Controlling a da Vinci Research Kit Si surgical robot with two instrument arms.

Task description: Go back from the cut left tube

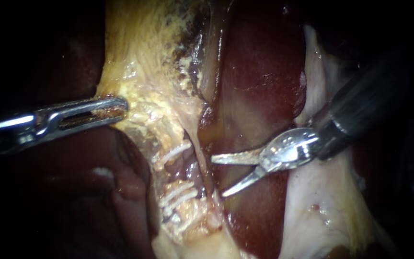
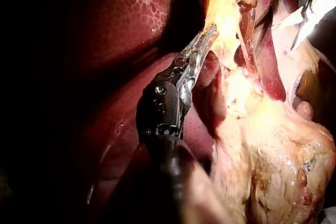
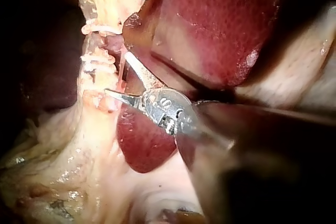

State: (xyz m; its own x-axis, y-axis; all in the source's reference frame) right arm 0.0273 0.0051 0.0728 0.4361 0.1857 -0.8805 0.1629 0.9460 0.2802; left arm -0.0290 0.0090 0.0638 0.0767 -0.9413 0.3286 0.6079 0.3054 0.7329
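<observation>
In the endoscope view a tube [image 1: 180,170] runs down the yellowish tissue, with one white clip [image 1: 173,152] above and two white clips [image 1: 178,194] below. Between them shows a dark red gap. My right instrument [image 1: 219,176] comes in from the upper right, its two thin blades open just right of that gap and touching nothing. My left instrument [image 1: 118,106] enters from the left, jaws shut on the yellow tissue [image 1: 140,72] beside the tube. The right wrist view shows the open blades [image 3: 116,73] close to the clips [image 3: 97,61]. The left wrist view shows the jaws [image 2: 202,40] gripping yellow tissue.
Dark red liver [image 1: 259,72] lies behind the right instrument's blades. Pale whitish tissue [image 1: 312,201] hangs under its shaft. A thin pale strand [image 1: 200,144] runs just right of the clipped tube. More liver [image 1: 120,192] lies below the left instrument.
</observation>
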